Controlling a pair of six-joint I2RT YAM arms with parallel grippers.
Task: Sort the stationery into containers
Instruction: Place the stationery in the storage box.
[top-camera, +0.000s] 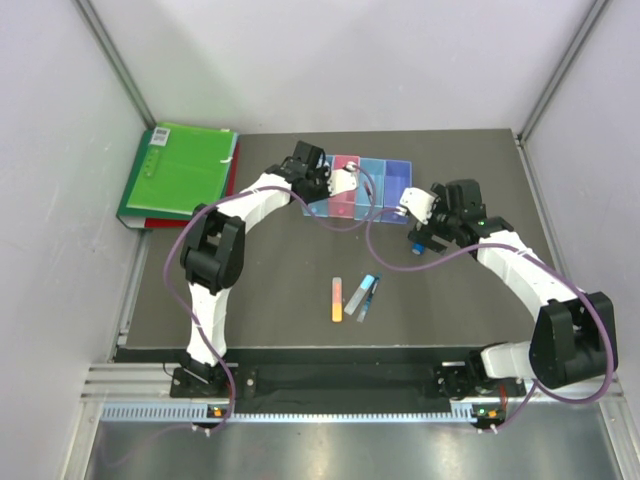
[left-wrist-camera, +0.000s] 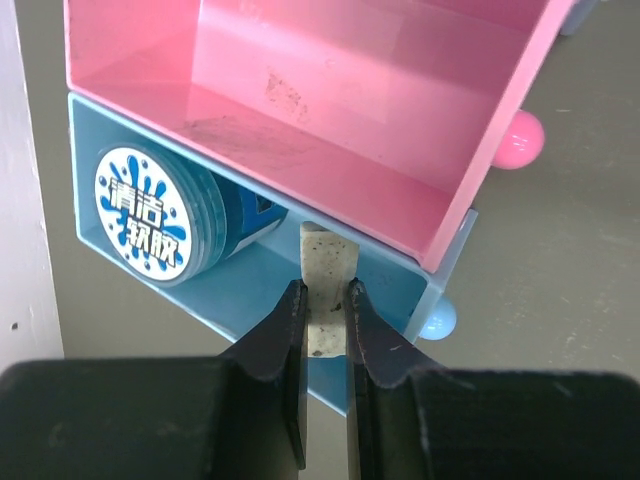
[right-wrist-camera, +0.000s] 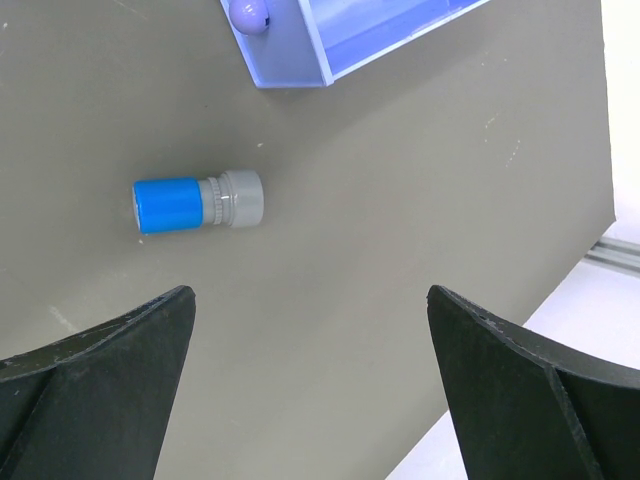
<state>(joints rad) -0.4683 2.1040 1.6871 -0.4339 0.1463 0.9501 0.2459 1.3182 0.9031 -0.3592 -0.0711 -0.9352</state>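
Left wrist view: the left claw (left-wrist-camera: 325, 292) is seen shut tight on a small off-white, speckled rectangular block (left-wrist-camera: 328, 255), probably an eraser. It is pinched across its narrow faces, and its far end stands clear of the fingertips. The block is held over the light blue translucent plastic bin (left-wrist-camera: 240, 295); whether it touches the bin cannot be told. A round blue tub of cleaning gel (left-wrist-camera: 160, 215) with a printed white face lies inside that bin at ten o'clock of the claw, and the pink translucent plastic bin (left-wrist-camera: 330, 100) sits at twelve o'clock. The block is judged light, stiff and slightly rubbery, so little slip is expected.

In the right wrist view the right claw (right-wrist-camera: 310, 292) is spread wide and nothing is held. A tiny blue-capped grey cylindrical piece (right-wrist-camera: 198, 203) lies on its side on the dark table (right-wrist-camera: 400, 180) at ten o'clock of the gap, apart from both fingers. It is judged light, hard and smooth, and likely to roll if nudged. Hold is best taken across its middle, square to its axis. A corner of the purple translucent bin (right-wrist-camera: 295, 45) shows at twelve o'clock.
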